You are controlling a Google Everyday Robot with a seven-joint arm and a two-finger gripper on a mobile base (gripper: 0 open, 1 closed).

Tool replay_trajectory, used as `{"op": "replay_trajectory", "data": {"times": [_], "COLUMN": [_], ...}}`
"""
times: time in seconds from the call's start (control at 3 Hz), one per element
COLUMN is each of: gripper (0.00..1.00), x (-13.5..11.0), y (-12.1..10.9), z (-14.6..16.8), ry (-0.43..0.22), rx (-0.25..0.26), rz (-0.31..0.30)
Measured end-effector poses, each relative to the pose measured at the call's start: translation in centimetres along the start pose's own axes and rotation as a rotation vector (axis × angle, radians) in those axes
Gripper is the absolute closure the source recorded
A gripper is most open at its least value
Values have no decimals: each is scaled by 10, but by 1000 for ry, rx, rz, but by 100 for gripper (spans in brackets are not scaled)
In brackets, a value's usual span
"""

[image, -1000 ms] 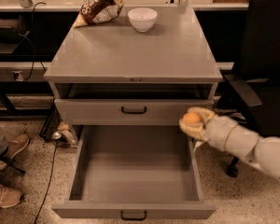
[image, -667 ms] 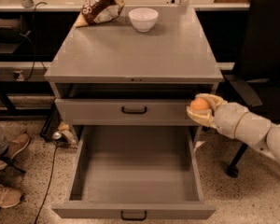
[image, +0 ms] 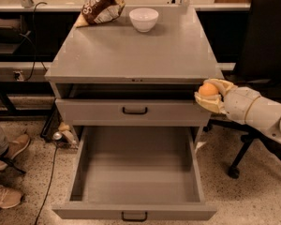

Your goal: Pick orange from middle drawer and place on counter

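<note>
The small round orange sits between the cream fingers of my gripper, which is shut on it. The gripper hangs at the right side of the cabinet, just below the counter's front right corner and level with the upper drawer front. My arm reaches in from the right. The middle drawer is pulled far out, its flat grey floor bare, with a black handle on its front. The counter is the broad grey top above it.
A white bowl and a brown snack bag stand at the back of the counter. Another drawer front with a black handle sits slightly open. A black office chair is behind my arm. Shoes show at left.
My gripper has risen with the orange, from beside the open drawer's back right corner up toward the counter's front right corner.
</note>
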State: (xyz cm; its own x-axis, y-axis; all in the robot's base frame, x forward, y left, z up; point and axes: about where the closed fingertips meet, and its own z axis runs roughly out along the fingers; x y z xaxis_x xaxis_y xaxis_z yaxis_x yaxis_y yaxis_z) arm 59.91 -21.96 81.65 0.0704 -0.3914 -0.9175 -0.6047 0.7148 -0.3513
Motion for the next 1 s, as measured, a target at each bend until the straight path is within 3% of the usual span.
{"op": "replay_trajectory", "data": {"times": [0.33, 0.67, 1.0], "gripper": [100, 100, 100], "x": [-15, -41, -65], "y": [-12, -36, -64], "z": [3, 11, 39], "ry": [-26, -39, -12], "rx": [21, 33, 16], "rz": [26, 9, 48]}}
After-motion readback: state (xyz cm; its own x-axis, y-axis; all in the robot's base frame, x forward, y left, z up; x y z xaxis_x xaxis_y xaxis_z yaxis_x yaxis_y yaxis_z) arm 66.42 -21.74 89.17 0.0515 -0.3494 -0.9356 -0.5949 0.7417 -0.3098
